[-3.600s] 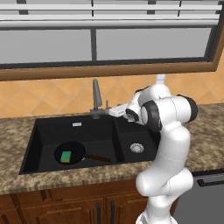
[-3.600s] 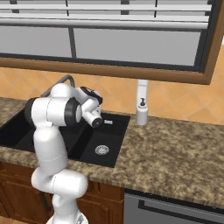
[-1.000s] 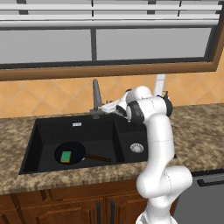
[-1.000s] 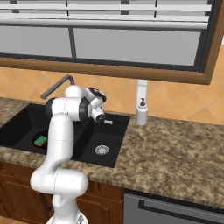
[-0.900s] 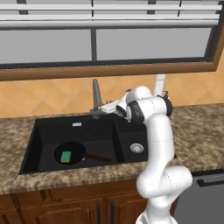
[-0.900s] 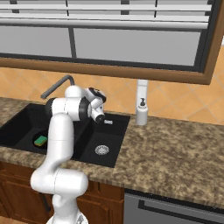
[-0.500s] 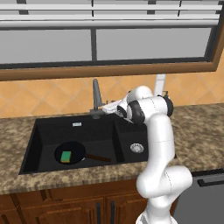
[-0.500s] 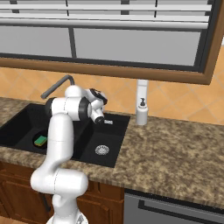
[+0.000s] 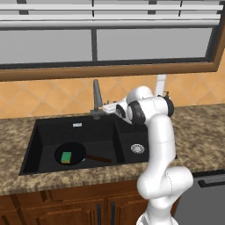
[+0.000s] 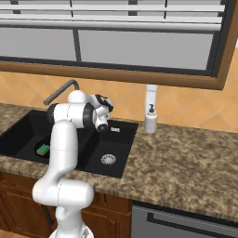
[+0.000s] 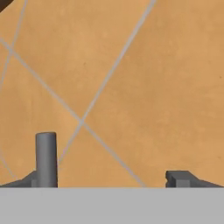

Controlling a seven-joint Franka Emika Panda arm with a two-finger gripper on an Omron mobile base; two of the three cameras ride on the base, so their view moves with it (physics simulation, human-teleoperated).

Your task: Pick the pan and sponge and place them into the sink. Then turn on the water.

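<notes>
The jaws are spread wide with nothing in them right beside the tap (image 9: 96,99), while pan (image 9: 70,153) and sponge (image 9: 66,157) sit down-left in the sink (image 9: 79,132).

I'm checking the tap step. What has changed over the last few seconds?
The arm swung its end effector from over the narrow basin towards the tap, and its jaws now stand open. The pan and sponge stayed in the sink; no water runs.
</notes>
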